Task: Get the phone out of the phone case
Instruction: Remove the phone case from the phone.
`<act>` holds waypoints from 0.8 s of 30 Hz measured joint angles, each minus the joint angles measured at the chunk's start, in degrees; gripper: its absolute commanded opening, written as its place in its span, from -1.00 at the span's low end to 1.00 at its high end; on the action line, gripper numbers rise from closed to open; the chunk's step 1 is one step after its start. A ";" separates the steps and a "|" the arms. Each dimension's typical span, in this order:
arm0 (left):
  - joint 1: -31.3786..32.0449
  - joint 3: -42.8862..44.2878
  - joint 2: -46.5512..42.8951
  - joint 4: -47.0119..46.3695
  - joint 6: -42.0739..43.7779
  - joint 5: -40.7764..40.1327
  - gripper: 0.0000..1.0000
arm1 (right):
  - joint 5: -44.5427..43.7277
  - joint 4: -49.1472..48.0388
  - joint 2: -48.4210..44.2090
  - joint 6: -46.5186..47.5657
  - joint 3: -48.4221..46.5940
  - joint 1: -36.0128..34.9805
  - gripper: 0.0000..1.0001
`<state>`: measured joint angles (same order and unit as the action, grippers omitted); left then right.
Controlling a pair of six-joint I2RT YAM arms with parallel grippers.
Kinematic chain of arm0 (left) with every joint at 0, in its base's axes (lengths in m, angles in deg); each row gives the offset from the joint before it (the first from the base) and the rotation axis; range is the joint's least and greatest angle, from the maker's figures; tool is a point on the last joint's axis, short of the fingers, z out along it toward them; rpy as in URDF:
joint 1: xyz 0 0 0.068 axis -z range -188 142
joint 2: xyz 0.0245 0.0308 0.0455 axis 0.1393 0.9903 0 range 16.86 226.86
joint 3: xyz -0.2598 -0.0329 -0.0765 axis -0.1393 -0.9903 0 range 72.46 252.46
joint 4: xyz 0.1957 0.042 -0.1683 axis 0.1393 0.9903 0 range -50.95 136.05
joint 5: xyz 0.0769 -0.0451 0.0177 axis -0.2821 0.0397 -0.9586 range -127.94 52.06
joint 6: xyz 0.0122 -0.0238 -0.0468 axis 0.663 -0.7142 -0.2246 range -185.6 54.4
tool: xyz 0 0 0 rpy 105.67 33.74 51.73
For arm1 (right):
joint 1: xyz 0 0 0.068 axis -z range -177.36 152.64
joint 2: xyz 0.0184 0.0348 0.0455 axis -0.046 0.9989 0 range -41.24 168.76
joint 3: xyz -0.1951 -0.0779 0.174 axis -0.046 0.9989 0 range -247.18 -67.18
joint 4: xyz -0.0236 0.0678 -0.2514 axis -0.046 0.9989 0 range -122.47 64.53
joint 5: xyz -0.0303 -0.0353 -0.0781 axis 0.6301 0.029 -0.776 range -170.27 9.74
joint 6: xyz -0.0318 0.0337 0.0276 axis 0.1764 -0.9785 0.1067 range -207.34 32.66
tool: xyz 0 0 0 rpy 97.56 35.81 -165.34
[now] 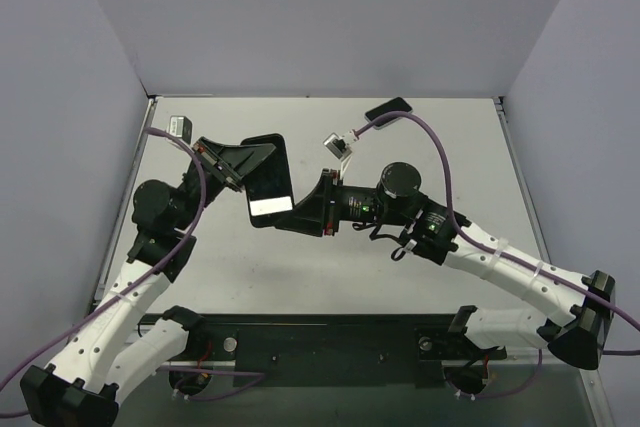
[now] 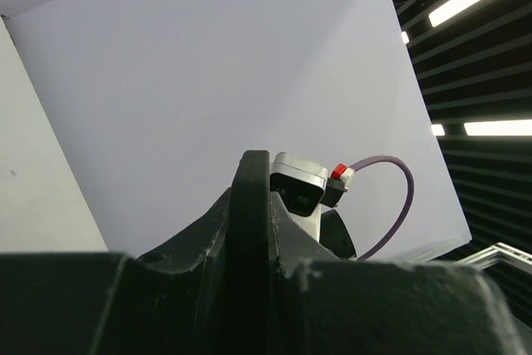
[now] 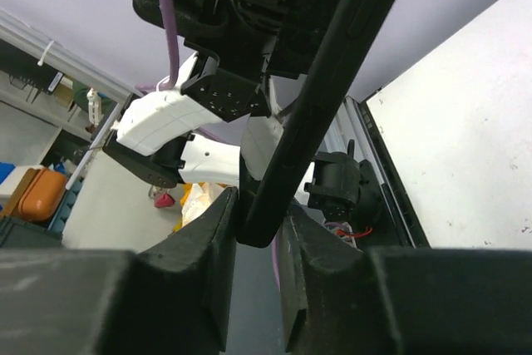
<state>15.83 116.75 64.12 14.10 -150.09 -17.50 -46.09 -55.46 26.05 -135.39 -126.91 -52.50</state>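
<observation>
black left jaws are pressed together on the upper left edge of the phone case. in the left wrist view its thin edge stands wedged between the two fingers. right jaws are on the opposite lower corner, one finger each side of the case edge, and both look to be touching it, so that end is pinched too.

the case hangs tilted between the two arms, off the tabletop, a bit left of centre. the case is empty, and there's a pale patch low on its face.

left arm comes in from the left and right arm from the right, with a purple cable looping over it. the phone lies at the tabletop's far edge.
</observation>
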 measured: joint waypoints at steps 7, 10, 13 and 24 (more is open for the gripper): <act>-1.09 1.20 0.85 -0.04 -4.15 2.97 -1.00 | 2.14 -0.31 0.50 3.39 -0.96 -0.68 -1.00; -1.18 1.16 2.38 -0.55 -9.35 6.47 -1.00 | 0.02 1.27 -1.14 12.02 -0.79 -2.56 -1.00; -0.98 0.72 3.48 -2.95 -13.97 8.74 -1.00 | -2.34 3.80 -2.38 20.35 -1.42 -3.98 -1.00; -2.38 0.42 3.69 -7.10 -21.64 9.42 -1.00 | -8.50 20.55 1.84 45.20 -14.16 -7.87 -1.00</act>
<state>13.45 117.17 67.82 7.00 -171.73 -8.08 -54.59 -34.91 27.89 -90.19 -141.07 -60.36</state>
